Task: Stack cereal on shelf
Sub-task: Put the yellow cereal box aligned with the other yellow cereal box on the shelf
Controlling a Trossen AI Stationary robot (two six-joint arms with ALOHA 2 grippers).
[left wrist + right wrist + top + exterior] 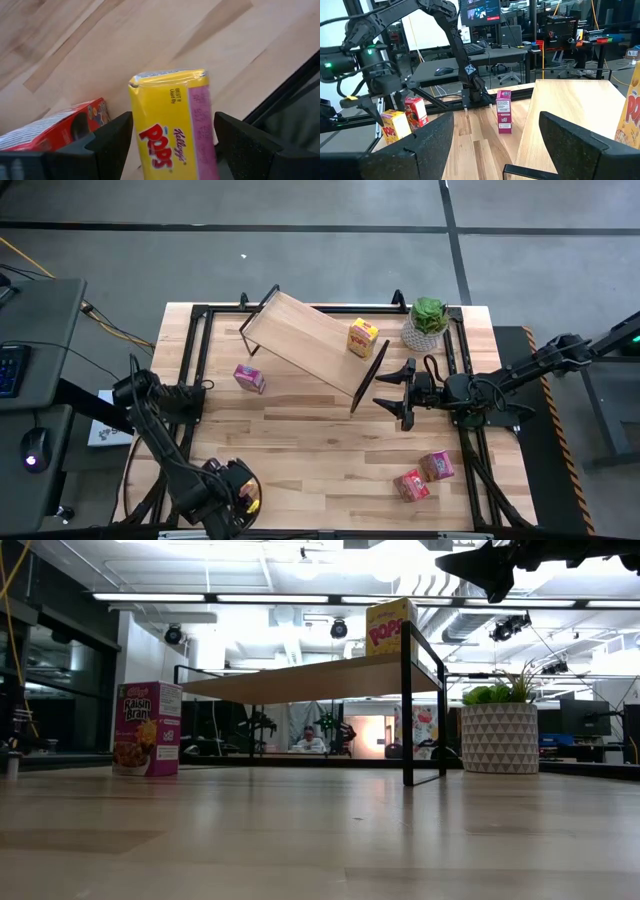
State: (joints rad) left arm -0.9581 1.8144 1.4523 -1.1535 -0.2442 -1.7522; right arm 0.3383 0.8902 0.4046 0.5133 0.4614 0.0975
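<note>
**One Pops box on shelf, left gripper over another**

Shelf (305, 332): long light-wood plank, black wire end frames, lying diagonally across the far middle of the table (320, 450). One yellow Pops box (362, 337) stands upright on the plank near its right end.

Cereal boxes counted: six. Two yellow Pops, one on the shelf and a second Pops box (172, 125) at the left gripper. One magenta Raisin Bran box (249, 378) upright on the table, just near-left of the shelf. Two pinkish-red boxes (424, 475) lying close together on the near right of the table. One red box (55, 127) just beside the second Pops box, near left corner.

Left gripper (238, 492) at the near left edge, fingers spread wide on either side of the second Pops box; contact with the box not clear.

Right gripper (398, 392) hovers just off the shelf's right end, fingers wide apart, holding nothing.

One potted green plant (427, 322) in a white patterned pot, far right, beside the shelf
</note>
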